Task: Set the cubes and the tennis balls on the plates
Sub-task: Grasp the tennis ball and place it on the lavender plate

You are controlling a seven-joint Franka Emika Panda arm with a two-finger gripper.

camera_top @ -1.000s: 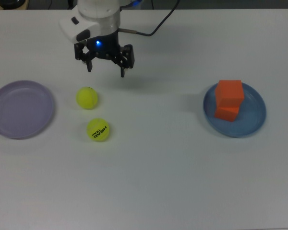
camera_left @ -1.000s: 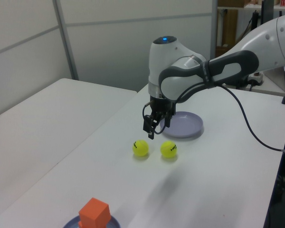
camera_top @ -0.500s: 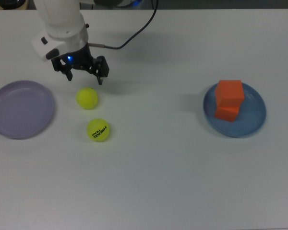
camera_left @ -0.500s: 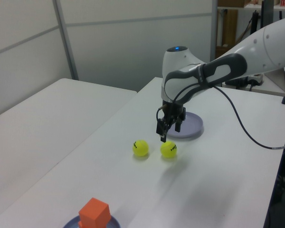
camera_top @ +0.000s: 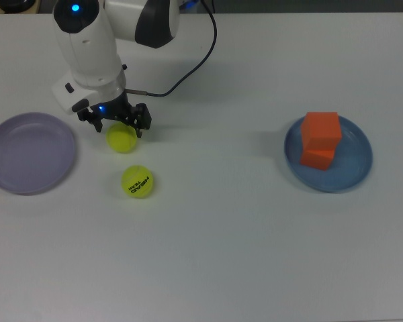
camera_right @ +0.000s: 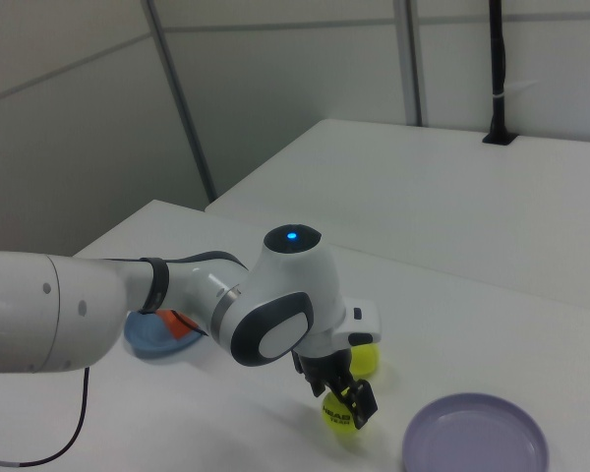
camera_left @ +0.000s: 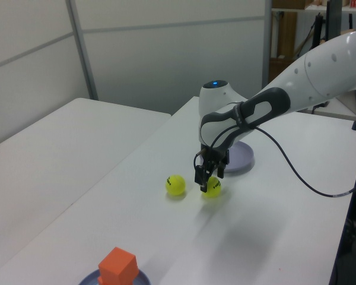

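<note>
My gripper (camera_top: 119, 129) is open and low over a tennis ball (camera_top: 122, 141), one finger on each side of it. The left view shows the same: gripper (camera_left: 206, 180) down at that ball (camera_left: 213, 187). The right view has the gripper (camera_right: 345, 402) at the ball (camera_right: 338, 417) too. The other tennis ball (camera_top: 138, 182) lies free just beside it, seen also in the left view (camera_left: 176, 184). The pale lavender plate (camera_top: 28, 153) is empty, at the top view's left. Two orange cubes (camera_top: 321, 130) sit stacked on the blue plate (camera_top: 352, 171) at the top view's right.
A black cable (camera_top: 188, 70) trails from the arm across the table's far part. In the left view the lavender plate (camera_left: 242, 159) lies just behind the gripper, and the top cube (camera_left: 117, 265) sits near the bottom edge. A second table stands beyond.
The gripper has travelled to the top view's left and come down; its fingers, earlier beside and above one ball, now straddle it. Balls, cubes and plates have not moved.
</note>
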